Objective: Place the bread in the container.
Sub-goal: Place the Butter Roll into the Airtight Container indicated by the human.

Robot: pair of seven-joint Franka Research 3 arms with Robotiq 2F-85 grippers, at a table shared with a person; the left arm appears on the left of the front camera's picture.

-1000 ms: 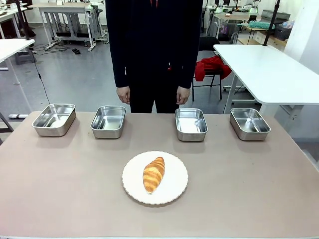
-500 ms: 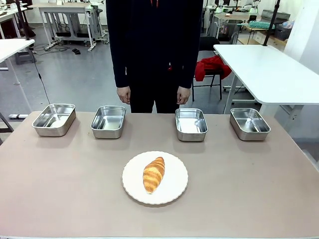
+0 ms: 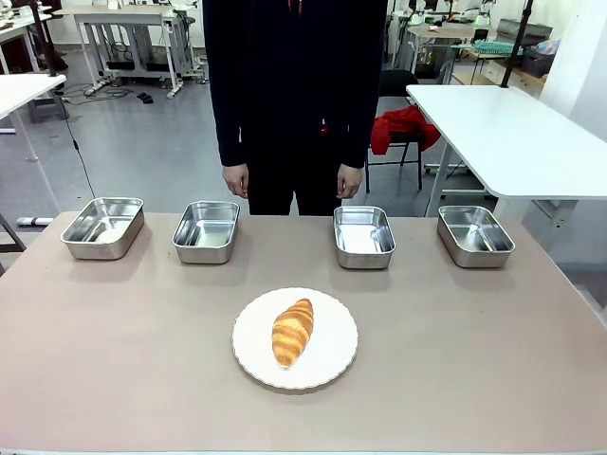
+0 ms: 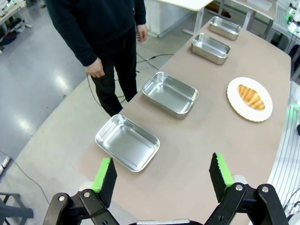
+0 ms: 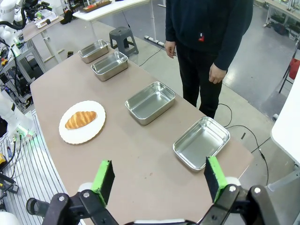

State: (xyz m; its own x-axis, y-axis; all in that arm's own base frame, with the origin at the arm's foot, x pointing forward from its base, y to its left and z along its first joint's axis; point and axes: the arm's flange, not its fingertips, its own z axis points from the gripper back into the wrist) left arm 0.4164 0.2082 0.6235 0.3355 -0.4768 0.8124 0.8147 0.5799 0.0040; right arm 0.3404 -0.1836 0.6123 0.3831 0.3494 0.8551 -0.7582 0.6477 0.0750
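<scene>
The bread (image 3: 292,332) is a golden-brown croissant lying on a round white plate (image 3: 334,363) near the middle of the table; it also shows as the bread (image 4: 251,96) and the bread (image 5: 80,119) in the wrist views. Several identical steel containers stand in a row along the far edge: container (image 3: 103,227), container (image 3: 206,230), container (image 3: 363,236). My left gripper (image 4: 162,176) hangs open high above the table's left end, short of a container (image 4: 127,142). My right gripper (image 5: 160,179) hangs open high above the right end, near a container (image 5: 201,142). Nothing is between either pair of fingers.
A person in dark clothes (image 3: 294,95) stands at the far side with both hands hanging down, hand (image 3: 234,179) and hand (image 3: 348,181) just beyond the table edge. A white table (image 3: 512,133) and a chair with red cloth (image 3: 403,128) stand behind on the right.
</scene>
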